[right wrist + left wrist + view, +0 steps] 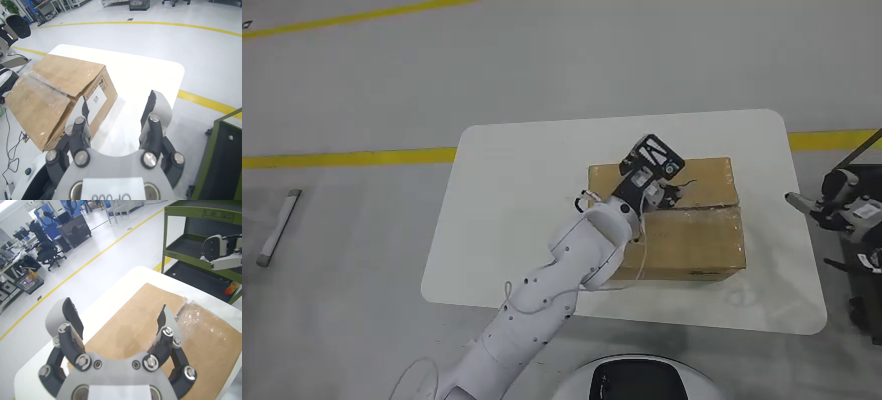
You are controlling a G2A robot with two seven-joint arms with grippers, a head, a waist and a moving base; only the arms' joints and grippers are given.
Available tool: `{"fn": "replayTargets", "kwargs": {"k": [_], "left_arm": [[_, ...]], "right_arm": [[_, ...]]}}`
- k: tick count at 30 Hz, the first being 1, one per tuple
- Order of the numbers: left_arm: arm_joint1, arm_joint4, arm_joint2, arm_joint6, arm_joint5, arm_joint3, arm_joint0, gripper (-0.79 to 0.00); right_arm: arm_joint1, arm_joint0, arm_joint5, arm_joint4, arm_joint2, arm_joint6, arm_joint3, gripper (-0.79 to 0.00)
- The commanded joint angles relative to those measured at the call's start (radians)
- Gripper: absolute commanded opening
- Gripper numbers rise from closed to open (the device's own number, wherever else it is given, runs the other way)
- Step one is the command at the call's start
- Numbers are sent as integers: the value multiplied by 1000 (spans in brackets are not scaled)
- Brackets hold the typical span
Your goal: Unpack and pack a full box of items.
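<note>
A brown cardboard box (692, 225) lies on the right half of the white table (522, 200), flaps down, with crumpled clear tape (39, 83) along its seam. My left gripper (672, 192) hovers over the far left part of the box top (122, 328). Its fingers (72, 313) are spread wide and hold nothing; the left gripper (117, 306) stands open. My right gripper (117, 96) is open too and holds nothing, just off the table's right edge, with the box (56, 75) a short way from it. The right arm (847, 205) sits by that edge.
A green cart (189, 237) stands on the floor past the table's right side, with an orange container (231, 288) on its low shelf. The cart (226, 142) is close to my right gripper. Cables (11, 136) trail on the floor. The table's left half is bare.
</note>
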Motion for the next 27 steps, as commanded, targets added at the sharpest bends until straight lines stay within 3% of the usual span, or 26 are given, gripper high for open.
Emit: {"fn": "replayTargets", "kwargs": {"k": [1, 10, 14, 17, 18, 21, 22, 26, 27], "left_arm": [[18, 8, -66, -63, -14, -60, 53, 0], [83, 57, -339, -247, -57, -336, 315, 0], [96, 40, -409, -284, -76, -402, 382, 0], [99, 4, -441, -294, -84, -427, 404, 0], [100, -1, -448, -297, -88, -433, 408, 0], [102, -6, -455, -297, -94, -439, 413, 0], [102, -6, -455, -297, -94, -439, 413, 0], [102, -6, -455, -297, -94, -439, 413, 0], [102, -6, -455, -297, -94, -439, 413, 0]], "right_arm": [[0, 0, 2, -10, 0, -4, 0, 0], [-3, -1, 25, 48, -11, -13, -16, 0], [1, 42, 76, 254, -33, 112, -18, 0], [8, 107, 139, 500, -56, 269, -6, 0], [11, 135, 177, 578, -67, 333, 4, -43], [21, 228, 261, 729, -106, 484, 46, -360], [23, 258, 274, 761, -120, 513, 60, -419], [28, 333, 305, 808, -177, 578, 104, -394], [30, 343, 301, 784, -192, 587, 116, -268]]}}
